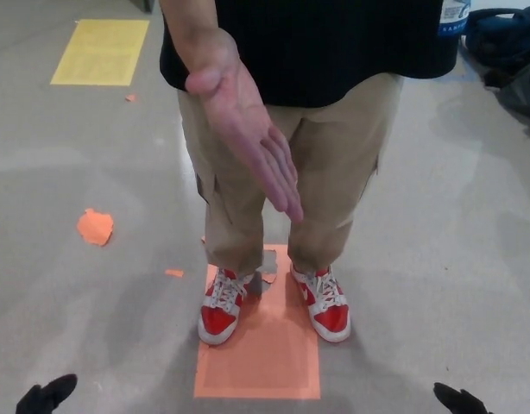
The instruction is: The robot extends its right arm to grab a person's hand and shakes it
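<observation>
From my head camera I see mostly grey floor (66,172), and on it a person (308,52) standing right in front of me in a black shirt and tan trousers (343,164). Both feet are planted on the upper part of an orange rectangle (265,362) marked on the floor. A yellow rectangle (99,52) sits well off at the top left, and a dark bag (507,43) lies at the top right. The person's hand (243,121) is held out toward me in the middle of the view, palm showing, fingers straight and together, pointing down and to my right. Below are red and white shoes (222,310), then a torn orange scrap (95,227) to the left. My left hand (47,395) and right hand (459,400) only poke in at the bottom corners, well apart from the offered hand; I cannot tell whether either is spread or closed.
</observation>
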Robot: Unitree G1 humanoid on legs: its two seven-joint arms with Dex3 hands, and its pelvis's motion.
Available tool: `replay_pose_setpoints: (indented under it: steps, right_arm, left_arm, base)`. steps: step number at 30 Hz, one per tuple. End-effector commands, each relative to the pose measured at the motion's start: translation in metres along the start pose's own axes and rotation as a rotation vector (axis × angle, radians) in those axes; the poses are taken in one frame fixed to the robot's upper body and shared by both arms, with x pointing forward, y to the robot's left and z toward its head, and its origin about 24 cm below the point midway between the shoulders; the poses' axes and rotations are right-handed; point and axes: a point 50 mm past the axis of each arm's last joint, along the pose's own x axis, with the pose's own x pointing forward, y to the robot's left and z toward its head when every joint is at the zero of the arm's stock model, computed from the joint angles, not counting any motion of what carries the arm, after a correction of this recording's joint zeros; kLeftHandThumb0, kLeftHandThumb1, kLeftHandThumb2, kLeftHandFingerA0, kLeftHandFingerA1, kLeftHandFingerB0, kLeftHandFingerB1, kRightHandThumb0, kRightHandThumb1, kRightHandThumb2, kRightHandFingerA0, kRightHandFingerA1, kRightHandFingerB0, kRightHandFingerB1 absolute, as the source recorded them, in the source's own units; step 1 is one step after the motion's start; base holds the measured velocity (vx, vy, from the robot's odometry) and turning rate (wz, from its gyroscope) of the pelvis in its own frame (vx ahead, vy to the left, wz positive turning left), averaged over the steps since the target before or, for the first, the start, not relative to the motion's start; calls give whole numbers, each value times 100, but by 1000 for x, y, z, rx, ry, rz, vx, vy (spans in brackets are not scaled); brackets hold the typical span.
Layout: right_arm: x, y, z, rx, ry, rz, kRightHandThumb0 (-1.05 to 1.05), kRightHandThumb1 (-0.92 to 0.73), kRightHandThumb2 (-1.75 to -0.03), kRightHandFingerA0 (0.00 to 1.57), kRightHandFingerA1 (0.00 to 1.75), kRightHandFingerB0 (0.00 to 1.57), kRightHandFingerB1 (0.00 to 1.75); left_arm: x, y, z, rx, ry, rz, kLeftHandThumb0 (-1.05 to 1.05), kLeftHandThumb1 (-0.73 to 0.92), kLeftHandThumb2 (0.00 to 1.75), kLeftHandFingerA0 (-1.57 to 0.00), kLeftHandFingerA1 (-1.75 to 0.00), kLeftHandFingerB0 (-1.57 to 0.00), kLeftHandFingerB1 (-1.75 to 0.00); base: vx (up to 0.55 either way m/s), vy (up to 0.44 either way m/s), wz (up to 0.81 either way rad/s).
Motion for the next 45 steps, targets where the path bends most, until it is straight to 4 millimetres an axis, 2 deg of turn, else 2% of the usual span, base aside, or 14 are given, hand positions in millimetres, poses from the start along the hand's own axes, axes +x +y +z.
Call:
replay_pose_setpoints:
  steps: [1, 4, 5, 6, 7, 8, 20, 24, 25, 26, 38, 40, 41, 45]
  right_arm:
    - [-12, 0, 3, -76, -60, -81, -87, -82, -110, 6, 36, 4, 14]
    - [-31, -1, 33, -154, -209, -176, -89, -81, -111, 0, 21, 0, 9]
    - [-38, -2, 43, -169, -254, -188, -85, -79, -111, 0, 19, 0, 14]
    - [-41, -2, 48, -177, -276, -193, -85, -79, -111, 0, 19, 0, 14]
    - [-51, -3, 64, -211, -340, -212, -77, -91, -67, 6, 32, 0, 5]
    - [-57, -6, 79, -248, -380, -223, -86, -79, -112, 1, 22, 0, 12]
    - [-121, -23, 225, -675, -811, -351, -89, -79, -114, 0, 18, 0, 14]
    - [-125, -21, 244, -709, -837, -359, -89, -79, -115, 0, 19, 0, 15]
    - [-125, -21, 252, -736, -843, -357, -89, -73, -94, 0, 11, 0, 7]
    - [-124, -20, 258, -762, -848, -363, -96, -82, -118, 0, 19, 0, 13]
    - [-101, 4, 310, -905, -796, -427, -104, -81, -121, 0, 13, 0, 7]
    - [-97, 6, 316, -911, -784, -427, -100, -77, -120, 0, 16, 0, 10]
    - [-92, 8, 322, -928, -776, -423, -98, -73, -117, 0, 19, 0, 12]
    - [-81, 12, 329, -956, -724, -409, -99, -72, -115, 0, 14, 0, 9]
  left_arm:
    - [-11, 4, -7, -28, 15, -13, -63, 75, 103, -5, -43, -1, -39]
    - [-16, 1, -11, -37, 24, -20, -62, 74, 103, -6, -44, -1, -41]
    - [-18, 0, -13, -42, 31, -22, -58, 92, 75, -12, -32, -9, -31]
    - [-20, -1, -15, -43, 35, -22, -58, 92, 75, -12, -32, -9, -31]
    - [-23, -2, -18, -44, 43, -24, -64, 75, 103, -8, -45, -1, -41]
    - [-23, -1, -19, -41, 47, -27, -63, 78, 106, -2, -39, -1, -34]
    - [-29, 3, -25, -21, 66, -24, -63, 79, 106, -3, -40, -2, -35]
    - [-32, 4, -27, 0, 63, -12, -64, 78, 105, -3, -42, -1, -36]
    - [-32, 4, -27, 5, 55, -16, -63, 79, 105, -3, -42, -1, -35]
    - [-33, 4, -27, 9, 57, -14, -66, 77, 104, -10, -44, 0, -37]
    - [-34, 5, -27, 13, 66, -4, -61, 92, 73, -14, -32, -9, -27]
    - [-33, 5, -27, 11, 69, -2, -61, 92, 74, -15, -32, -9, -27]
    - [-33, 4, -26, 19, 66, -10, -68, 75, 103, -10, -45, 0, -36]
    - [-34, 4, -26, 2, 69, -14, -67, 76, 104, -8, -43, -2, -36]
  base:
    - [0, 0, 0]
    - [0, 0, 0]
    - [0, 0, 0]
    - [0, 0, 0]
    - [0, 0, 0]
    - [0, 0, 0]
    - [0, 0, 0]
    - [0, 0, 0]
    - [0, 0, 0]
    - [0, 0, 0]
    - [0, 0, 0]
    - [0, 0, 0]
    - [0, 0, 0]
    - [0, 0, 0]
